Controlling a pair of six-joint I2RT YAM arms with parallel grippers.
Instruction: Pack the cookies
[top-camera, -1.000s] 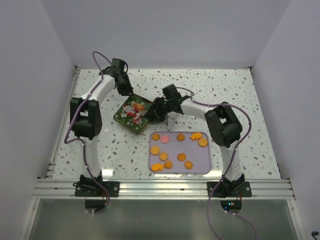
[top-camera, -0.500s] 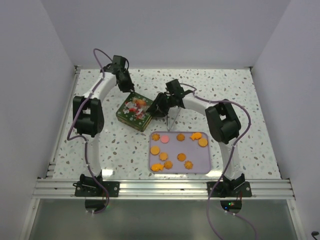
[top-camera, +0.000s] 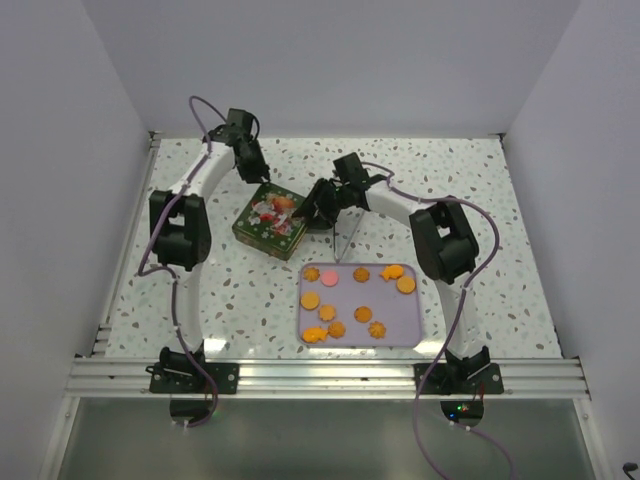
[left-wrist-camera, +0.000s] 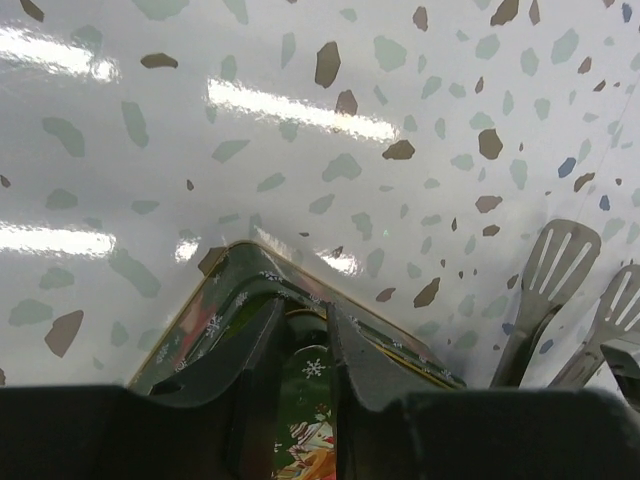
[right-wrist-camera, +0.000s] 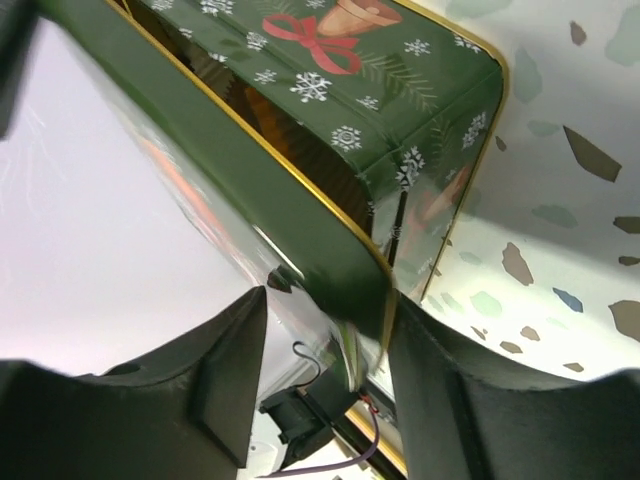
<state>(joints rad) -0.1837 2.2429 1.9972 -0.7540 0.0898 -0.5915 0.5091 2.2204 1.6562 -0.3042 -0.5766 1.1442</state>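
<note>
Several orange cookies (top-camera: 311, 299) and one pink cookie (top-camera: 330, 277) lie on a lavender tray (top-camera: 395, 320) in front of the arms. A green Christmas tin (top-camera: 265, 222) sits behind the tray to the left. My left gripper (top-camera: 258, 183) is at the tin's far corner; in the left wrist view its fingers (left-wrist-camera: 258, 370) are close together on the tin (left-wrist-camera: 230, 290). My right gripper (top-camera: 318, 208) is at the tin's right edge. In the right wrist view it (right-wrist-camera: 328, 300) straddles the gold-edged lid rim (right-wrist-camera: 250, 170), which touches one finger, above the tin body (right-wrist-camera: 340, 70).
Metal slotted tongs (left-wrist-camera: 548, 280) stand just right of the tin, between it and the tray (top-camera: 345, 238). White walls enclose the speckled table (top-camera: 470, 190) on three sides. An aluminium rail (top-camera: 320, 378) runs along the near edge.
The tin has shifted a little toward the back of the table and turned slightly, and both grippers have moved with it. The cookies on the tray have not moved.
</note>
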